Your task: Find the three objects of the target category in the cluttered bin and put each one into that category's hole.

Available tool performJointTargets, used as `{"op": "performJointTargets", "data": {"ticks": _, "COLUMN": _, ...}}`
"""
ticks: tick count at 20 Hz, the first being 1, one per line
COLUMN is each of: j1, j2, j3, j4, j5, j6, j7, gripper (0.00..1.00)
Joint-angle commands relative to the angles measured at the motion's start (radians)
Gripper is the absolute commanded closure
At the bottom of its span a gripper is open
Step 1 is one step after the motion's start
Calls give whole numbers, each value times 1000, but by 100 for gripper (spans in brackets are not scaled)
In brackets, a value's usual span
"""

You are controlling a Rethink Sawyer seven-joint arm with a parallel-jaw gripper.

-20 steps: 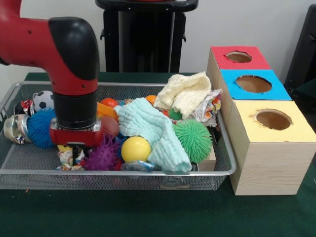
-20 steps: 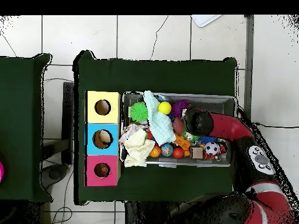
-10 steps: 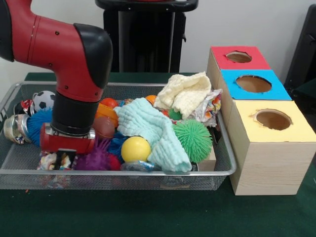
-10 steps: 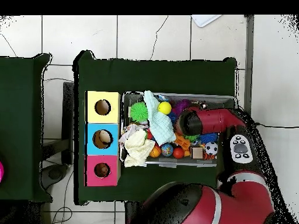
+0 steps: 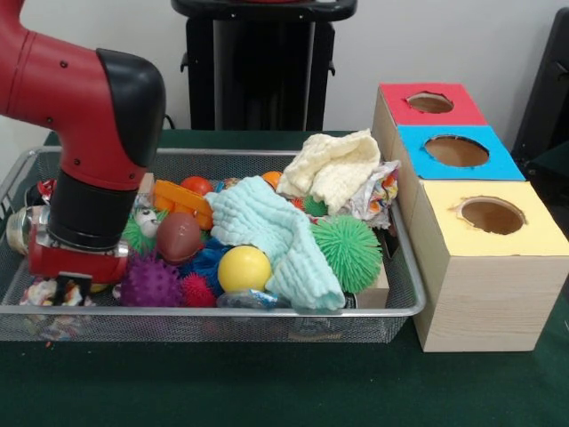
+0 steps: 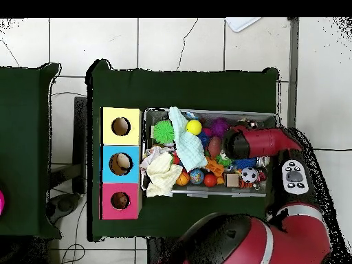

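1. Since the earlier frames the arm's wrist has shifted toward the end of the wire mesh bin (image 5: 404, 285) farthest from the sorting boxes, uncovering the purple spiky ball (image 5: 149, 283) and the maroon ball (image 5: 179, 236).
2. Gripper (image 5: 69, 290) position: low inside the bin, at the end farthest from the sorting boxes, just beside the purple spiky ball.
3. Finger state: cannot tell. The wrist body covers the fingers in the overhead view, so opening width and any held item are not visible there.
4. A crinkled printed wrapper (image 5: 40, 292) lies directly under the gripper; contact cannot be confirmed.
5. Bin contents, located relative to the yellow ball (image 5: 244, 268):
   - light blue cloth (image 5: 271, 227): touching it, draped on the side toward the boxes.
   - green spiky ball (image 5: 348, 251): beyond the cloth, near the bin's box-side end.
   - cream cloth (image 5: 336, 166): well behind, against the far rim.
   - pink spiky ball (image 5: 197, 291): just beside it, on the gripper side.
6. Sorting boxes stand outside the bin in a row: yellow box (image 5: 524, 233), blue box (image 5: 498, 165), red box (image 5: 467, 108), each with one round hole on top.
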Motion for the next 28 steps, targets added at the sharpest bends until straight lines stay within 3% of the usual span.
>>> {"op": "performJointTargets", "data": {"ticks": 1, "j1": -89, "j2": 59, "j3": 80, "j4": -73, "j5": -84, "j6": 46, "j7": -197, "gripper": 100}}
{"op": "performJointTargets", "data": {"ticks": 5, "j1": -115, "j2": 53, "j3": 112, "j4": -73, "j5": -80, "j6": 73, "j7": -246, "gripper": 100}}
{"op": "performJointTargets", "data": {"ticks": 6, "j1": -117, "j2": 54, "j3": 118, "j4": -75, "j5": -81, "j6": 81, "j7": -249, "gripper": 0}}
{"op": "performJointTargets", "data": {"ticks": 8, "j1": -162, "j2": 46, "j3": 171, "j4": -42, "j5": -48, "j6": 44, "j7": -222, "gripper": 0}}
{"op": "performJointTargets", "data": {"ticks": 17, "j1": -228, "j2": 17, "j3": 272, "j4": 31, "j5": 142, "j6": 302, "j7": -183, "gripper": 0}}
{"op": "performJointTargets", "data": {"ticks": 21, "j1": -251, "j2": 5, "j3": 312, "j4": 76, "j5": 206, "j6": 354, "j7": -158, "gripper": 0}}
{"op": "performJointTargets", "data": {"ticks": 28, "j1": -289, "j2": -88, "j3": 366, "j4": 239, "j5": 330, "j6": 450, "j7": -94, "gripper": 0}}
